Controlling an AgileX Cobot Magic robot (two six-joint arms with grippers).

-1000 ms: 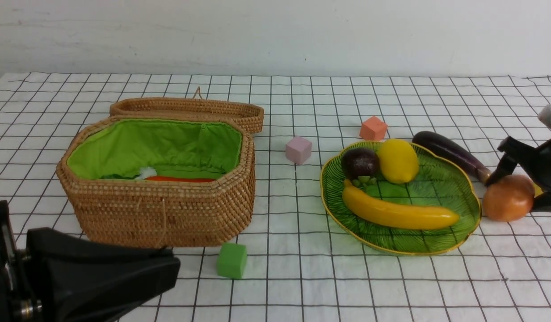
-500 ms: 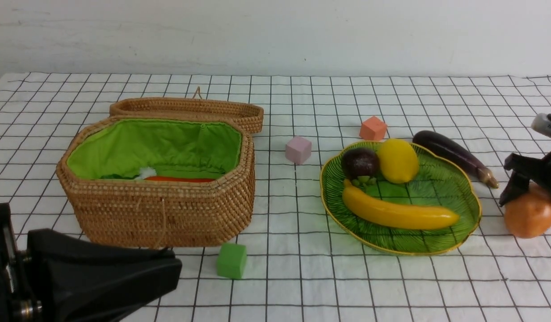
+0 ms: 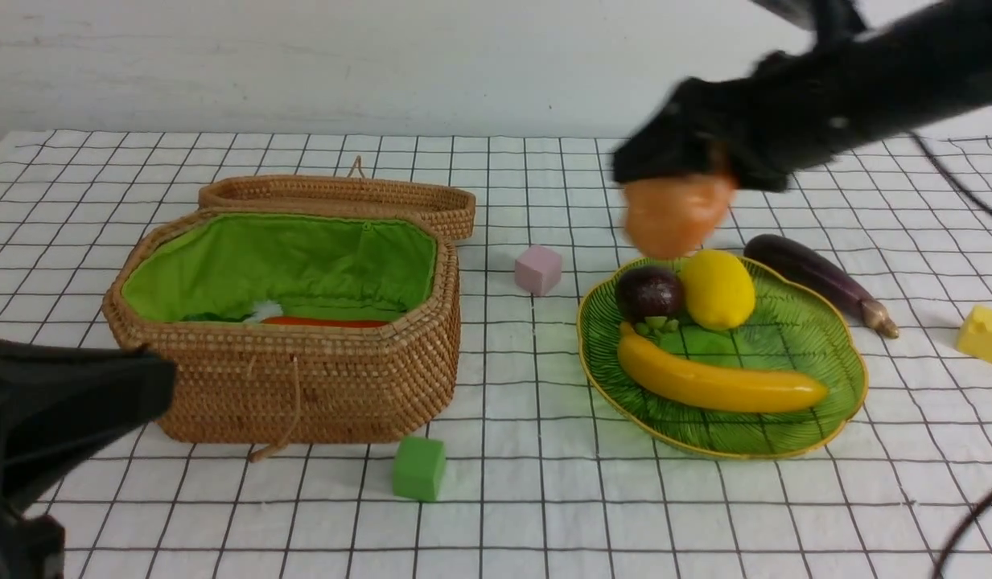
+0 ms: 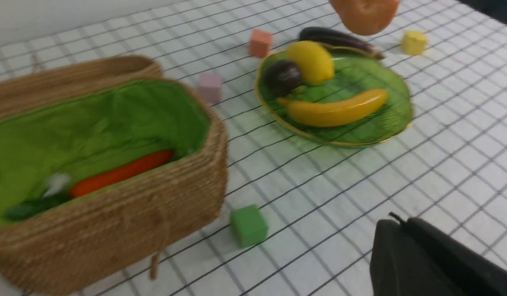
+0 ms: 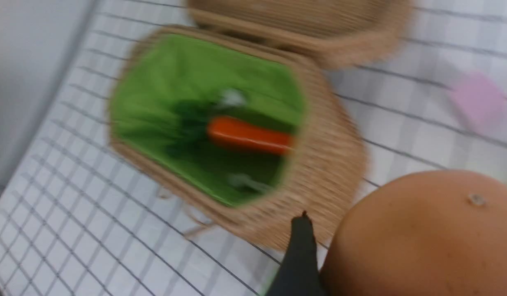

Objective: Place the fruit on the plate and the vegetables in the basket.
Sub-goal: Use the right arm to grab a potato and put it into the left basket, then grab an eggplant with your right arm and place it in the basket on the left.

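Note:
My right gripper (image 3: 677, 189) is shut on the round orange-brown potato (image 3: 674, 213) and holds it in the air above the far edge of the green glass plate (image 3: 817, 346). The potato fills the lower right corner of the right wrist view (image 5: 422, 234). On the plate lie the banana (image 3: 717, 384), the lemon (image 3: 717, 289) and the mangosteen (image 3: 648, 293). The eggplant (image 3: 817, 277) lies on the cloth behind the plate. The open wicker basket (image 3: 302, 378) holds the carrot (image 3: 323, 322). My left gripper (image 4: 395, 224) is shut and empty at the near left.
Small cubes lie on the checked cloth: pink (image 3: 537, 269) between basket and plate, green (image 3: 419, 468) in front of the basket, yellow (image 3: 985, 334) at the right edge. The basket lid (image 3: 343, 197) hangs open behind the basket.
My right gripper has lifted the potato off the cloth right of the plate and carried it up and left, above the plate's far edge. The yellow cube is now uncovered. My left arm shifted left.

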